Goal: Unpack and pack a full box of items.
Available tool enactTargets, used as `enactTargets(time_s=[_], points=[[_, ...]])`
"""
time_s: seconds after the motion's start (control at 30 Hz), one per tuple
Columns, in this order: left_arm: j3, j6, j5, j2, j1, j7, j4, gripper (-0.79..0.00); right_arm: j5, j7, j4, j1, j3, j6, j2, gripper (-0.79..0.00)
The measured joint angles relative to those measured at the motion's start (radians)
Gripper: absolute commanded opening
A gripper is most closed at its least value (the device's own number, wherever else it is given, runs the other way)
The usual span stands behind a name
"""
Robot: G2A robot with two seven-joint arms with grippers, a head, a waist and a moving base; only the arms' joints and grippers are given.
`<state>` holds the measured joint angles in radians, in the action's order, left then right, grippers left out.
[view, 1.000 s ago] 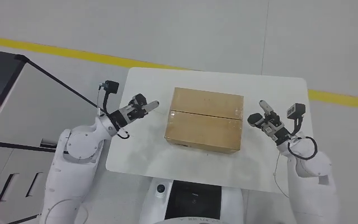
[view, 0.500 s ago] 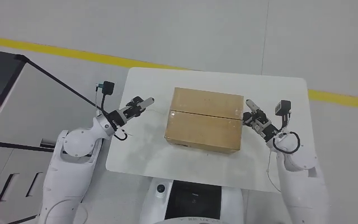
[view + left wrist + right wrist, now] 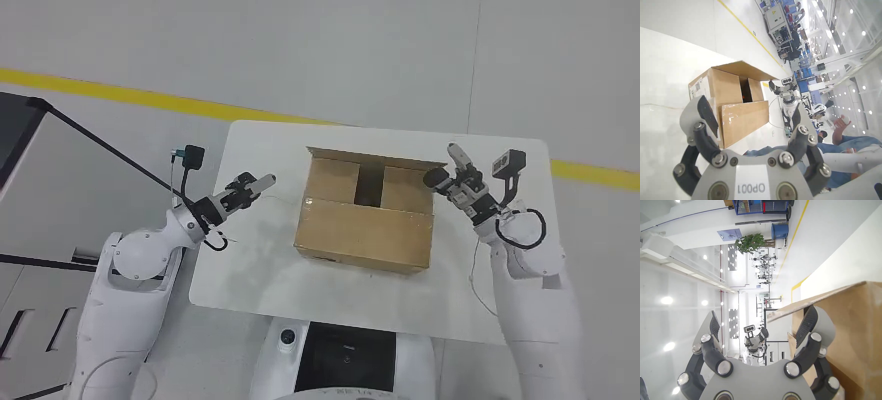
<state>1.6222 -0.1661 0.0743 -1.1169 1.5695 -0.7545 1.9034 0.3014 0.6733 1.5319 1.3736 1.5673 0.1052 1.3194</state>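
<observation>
A brown cardboard box [image 3: 362,235] sits in the middle of the white table [image 3: 500,290]. Its far top flap [image 3: 368,157] stands raised, baring two inner flaps with a dark gap [image 3: 371,186] between them. The near top flap lies flat. My right gripper [image 3: 447,170] is open at the box's far right corner, and in the right wrist view one fingertip [image 3: 811,313] sits just under the raised flap's edge [image 3: 810,300]. My left gripper [image 3: 258,186] hangs open to the left of the box [image 3: 745,113], apart from it and holding nothing.
Bare table surface lies on both sides of the box and in front of it. A yellow floor line [image 3: 120,95] runs behind the table. A black stand [image 3: 20,130] is off the table's left.
The right gripper moved in to the box's far right corner and the far flap, flat before, now stands up. The left gripper drew back slightly, then kept still.
</observation>
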Motion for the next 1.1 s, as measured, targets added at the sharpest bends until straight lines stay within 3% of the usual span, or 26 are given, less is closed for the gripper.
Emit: enactTargets(time_s=[0.53,1.1], points=[[0.000,0.000,0.000,0.000,0.000,0.000,0.000,0.000,0.050,-0.045,-0.424,-0.322,-0.083,0.069,0.010,0.000],[0.000,0.000,0.000,0.000,0.000,0.000,0.000,0.000,0.023,-0.069,-0.766,-0.459,-0.167,0.122,0.026,0.000]])
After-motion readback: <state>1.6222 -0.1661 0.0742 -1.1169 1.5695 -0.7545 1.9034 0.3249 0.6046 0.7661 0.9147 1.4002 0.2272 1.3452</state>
